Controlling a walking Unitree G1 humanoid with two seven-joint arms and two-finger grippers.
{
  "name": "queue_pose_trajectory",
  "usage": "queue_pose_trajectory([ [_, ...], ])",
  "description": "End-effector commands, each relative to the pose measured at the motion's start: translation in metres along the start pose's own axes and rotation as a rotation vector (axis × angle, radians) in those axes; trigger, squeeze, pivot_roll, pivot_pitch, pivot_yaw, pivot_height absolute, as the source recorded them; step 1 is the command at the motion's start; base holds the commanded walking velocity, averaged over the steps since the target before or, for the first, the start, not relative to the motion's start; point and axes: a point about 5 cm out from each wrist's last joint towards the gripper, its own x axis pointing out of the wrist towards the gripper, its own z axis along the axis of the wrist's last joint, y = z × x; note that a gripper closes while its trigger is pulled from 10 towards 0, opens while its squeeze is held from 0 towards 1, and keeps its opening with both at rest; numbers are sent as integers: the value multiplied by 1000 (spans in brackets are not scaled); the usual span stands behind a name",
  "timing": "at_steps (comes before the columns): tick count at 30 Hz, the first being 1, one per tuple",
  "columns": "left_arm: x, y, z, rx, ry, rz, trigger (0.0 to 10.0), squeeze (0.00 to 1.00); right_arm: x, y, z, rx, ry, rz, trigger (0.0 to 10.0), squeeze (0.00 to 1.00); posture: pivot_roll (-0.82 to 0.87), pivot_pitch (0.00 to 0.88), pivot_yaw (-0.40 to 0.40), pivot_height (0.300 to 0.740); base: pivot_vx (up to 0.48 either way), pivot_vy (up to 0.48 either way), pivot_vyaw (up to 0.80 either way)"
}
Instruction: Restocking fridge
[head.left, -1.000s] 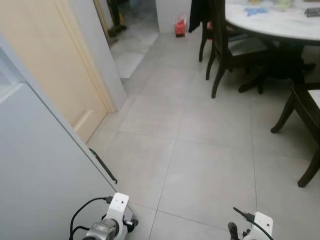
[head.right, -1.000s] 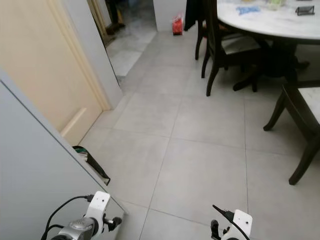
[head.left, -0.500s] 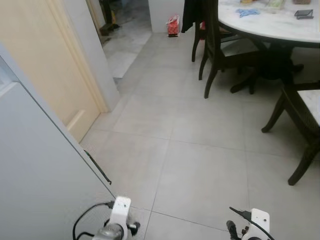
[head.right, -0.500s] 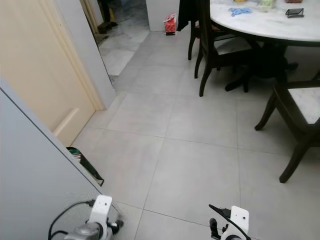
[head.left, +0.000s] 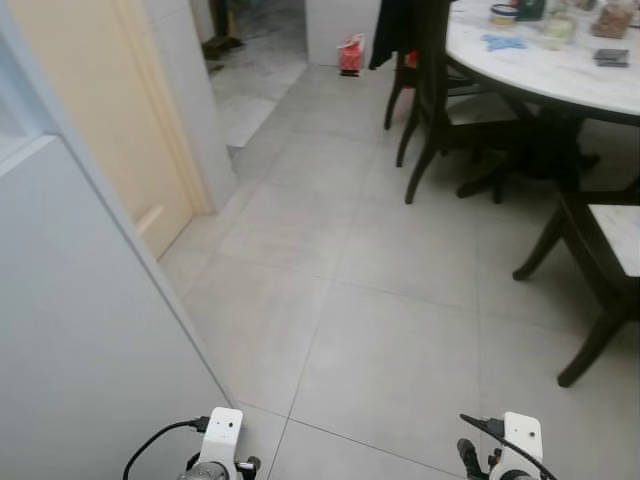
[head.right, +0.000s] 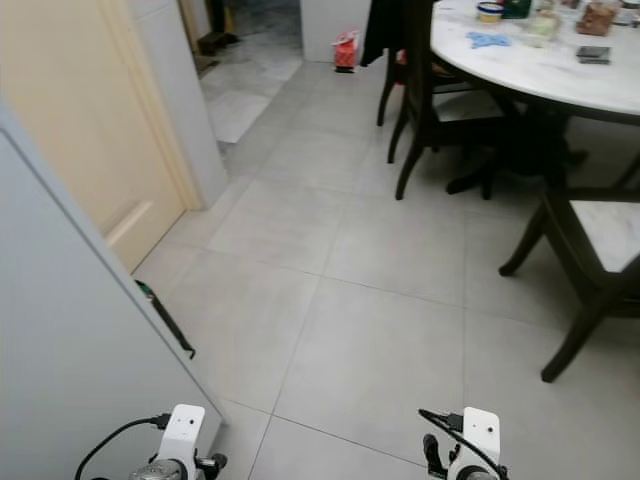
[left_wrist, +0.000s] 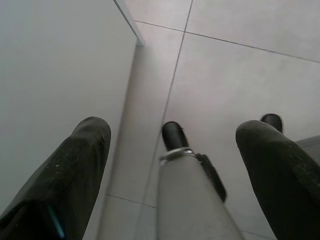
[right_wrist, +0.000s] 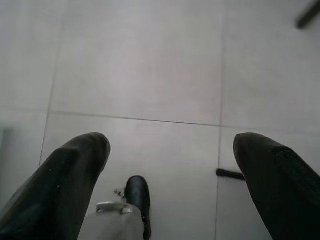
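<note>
Our left claw (left_wrist: 170, 150) hangs with fingers spread wide and empty, just beside the grey fridge door (head.left: 90, 330); our right claw (right_wrist: 170, 160) hangs equally wide over the tiled floor (head.left: 400, 300). Farther off on our right stand dark chairs (head.left: 440, 90) around a marble table (head.left: 540, 60).

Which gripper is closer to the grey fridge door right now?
Left. The left gripper hangs open right beside the grey fridge door, its panel alongside one finger. The right gripper, also open, hangs over bare floor tiles, farther away.

Fridge (head.left: 80, 330) left; door (head.left: 90, 110) beyond; table (head.left: 540, 60), chairs (head.left: 440, 90) far right.
</note>
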Motion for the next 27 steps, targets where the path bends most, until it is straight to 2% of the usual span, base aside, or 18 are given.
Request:
queue_pose_trajectory([
  [1,0,-1,-2,-24,-4,7,10000,0,0,4,-2,-28,14,27,10000,0,-126,0,-16,740,0,0,0],
  [4,0,-1,-4,-33,-3,12,10000,0,0,4,-3,-38,14,37,10000,0,-113,0,-26,740,0,0,0],
  [8,-2,3,-16,-53,19,34,10000,0,-1,5,-7,-85,20,55,10000,0,-70,0,-49,740,0,0,0],
  [9,-6,24,-30,-61,33,67,10000,0,-1,7,-10,-104,22,63,10000,0,-56,0,-56,740,0,0,0],
  [10,-8,33,-35,-63,37,79,10000,0,-1,8,-11,-109,23,66,10000,0,-51,0,-57,740,0,0,0],
  [11,-8,33,-35,-63,37,79,10000,0,-1,8,-11,-109,23,66,10000,0,-51,0,-57,740,0,0,0],
  [13,-11,46,-43,-67,44,104,10000,0,-1,11,-13,-128,24,79,10000,0,-38,0,-61,740,0,0,0],
  [16,-16,63,-51,-67,50,140,10000,0,-2,21,-17,-211,30,137,10000,0,-18,0,-44,740,0,0,0],
  [23,-15,67,-39,-3,16,132,10000,0,-2,28,-22,-174,21,158,10000,0,-15,0,-22,740,0,0,0],
  [27,-11,62,-27,18,-14,120,10000,0,-2,26,-20,-140,10,147,10000,0,-19,0,-19,740,0,0,0],
])
